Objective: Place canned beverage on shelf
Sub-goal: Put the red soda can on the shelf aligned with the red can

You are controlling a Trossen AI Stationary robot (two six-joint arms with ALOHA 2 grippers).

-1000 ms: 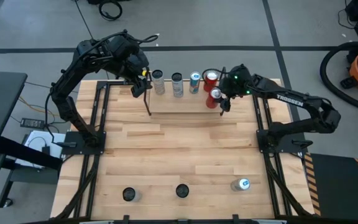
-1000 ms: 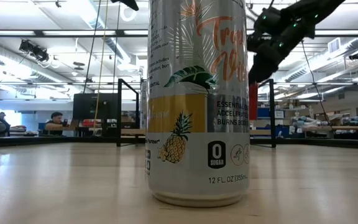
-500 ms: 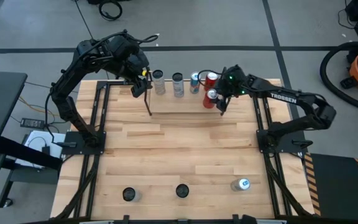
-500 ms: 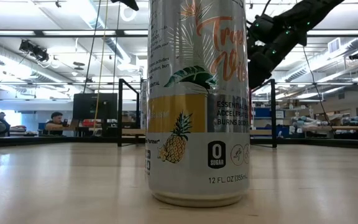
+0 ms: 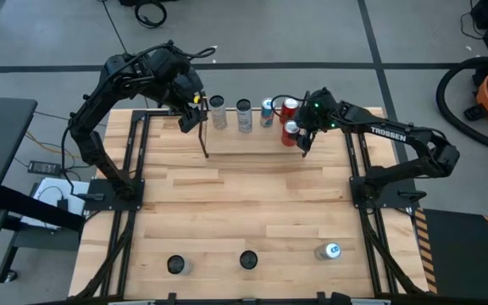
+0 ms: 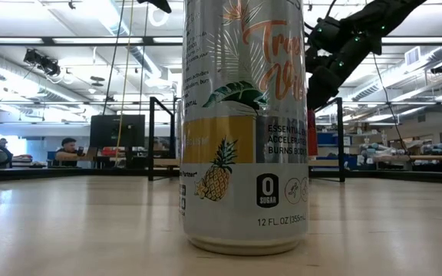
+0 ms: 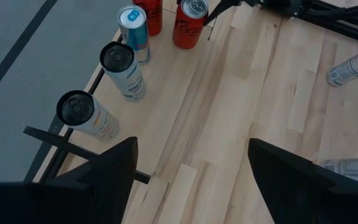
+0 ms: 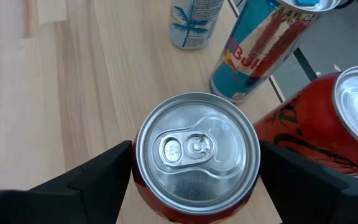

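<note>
Jaws of the right gripper (image 8: 194, 186) clasp a red can (image 8: 194, 155) on the shelf (image 5: 252, 142); left jaws gape empty.

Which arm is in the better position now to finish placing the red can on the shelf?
Right. Its gripper has fingers on either side of the red can over the shelf; the left gripper hangs open, empty, at the shelf's other end.

Two dark matte arms, black cabling; right arm (image 5: 396, 135) white TROSSEN lettering, green light.

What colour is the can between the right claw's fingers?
Red, with a silver top; the can shows best in the right wrist view.
</note>
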